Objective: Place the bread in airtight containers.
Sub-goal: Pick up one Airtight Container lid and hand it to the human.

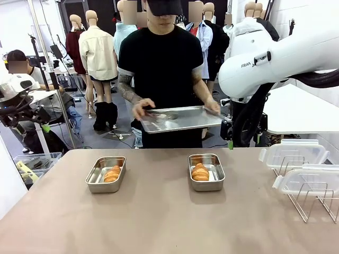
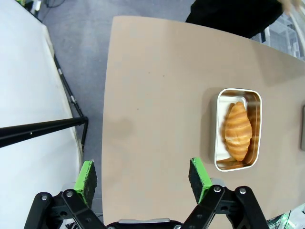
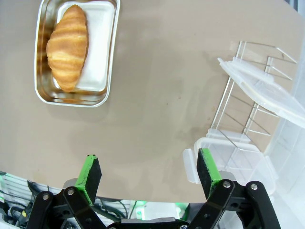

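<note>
Two steel tins sit on the brown table, each holding one golden croissant. The left tin (image 1: 93,180) carries a croissant (image 1: 112,173), and the right tin (image 1: 217,179) carries the other (image 1: 200,172). In the left wrist view my left gripper (image 2: 143,179) hangs open above bare table, with a tin (image 2: 257,119) and its croissant (image 2: 237,130) off to the side. My right gripper (image 3: 148,172) is open too, high above the table between a tin (image 3: 99,52) with its croissant (image 3: 68,46) and the clear lids (image 3: 259,90).
A person stands at the far edge holding a large flat steel tray (image 1: 183,120) and tongs. At the table's right a wire rack (image 1: 312,203) carries two clear clip lids (image 1: 294,153) (image 1: 312,180). My right arm (image 1: 265,58) hangs over the far right.
</note>
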`<action>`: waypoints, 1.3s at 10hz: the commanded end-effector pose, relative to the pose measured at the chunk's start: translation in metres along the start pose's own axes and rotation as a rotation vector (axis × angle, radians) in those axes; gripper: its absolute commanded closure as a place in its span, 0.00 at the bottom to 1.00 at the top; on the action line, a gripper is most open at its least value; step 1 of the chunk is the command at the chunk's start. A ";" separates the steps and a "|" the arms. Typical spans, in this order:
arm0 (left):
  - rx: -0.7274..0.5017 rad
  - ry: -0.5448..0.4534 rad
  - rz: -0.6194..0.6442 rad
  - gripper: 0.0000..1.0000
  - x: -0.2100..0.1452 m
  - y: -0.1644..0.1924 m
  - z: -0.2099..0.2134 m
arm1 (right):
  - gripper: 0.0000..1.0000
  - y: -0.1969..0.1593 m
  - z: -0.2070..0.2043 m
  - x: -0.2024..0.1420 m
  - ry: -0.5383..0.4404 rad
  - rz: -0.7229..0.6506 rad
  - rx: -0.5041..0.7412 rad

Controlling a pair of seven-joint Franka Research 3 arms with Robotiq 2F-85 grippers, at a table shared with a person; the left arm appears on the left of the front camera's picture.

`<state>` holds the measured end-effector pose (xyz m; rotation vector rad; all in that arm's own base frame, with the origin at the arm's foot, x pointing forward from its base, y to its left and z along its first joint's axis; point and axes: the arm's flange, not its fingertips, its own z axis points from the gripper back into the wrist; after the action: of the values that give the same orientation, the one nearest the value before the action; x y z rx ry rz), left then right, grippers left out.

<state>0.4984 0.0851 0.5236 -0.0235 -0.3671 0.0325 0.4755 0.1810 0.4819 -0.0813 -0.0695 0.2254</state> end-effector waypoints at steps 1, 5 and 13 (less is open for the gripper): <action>0.002 -0.002 0.008 0.00 -0.001 0.001 0.001 | 0.00 0.001 0.000 0.002 0.001 -0.006 0.006; 0.002 -0.002 0.008 0.00 -0.001 0.001 0.001 | 0.00 0.001 0.000 0.002 0.001 -0.006 0.006; 0.002 -0.002 0.008 0.00 -0.001 0.001 0.001 | 0.00 0.001 0.000 0.002 0.001 -0.006 0.006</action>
<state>0.4984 0.0851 0.5235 -0.0235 -0.3670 0.0325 0.4755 0.1810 0.4819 -0.0813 -0.0694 0.2254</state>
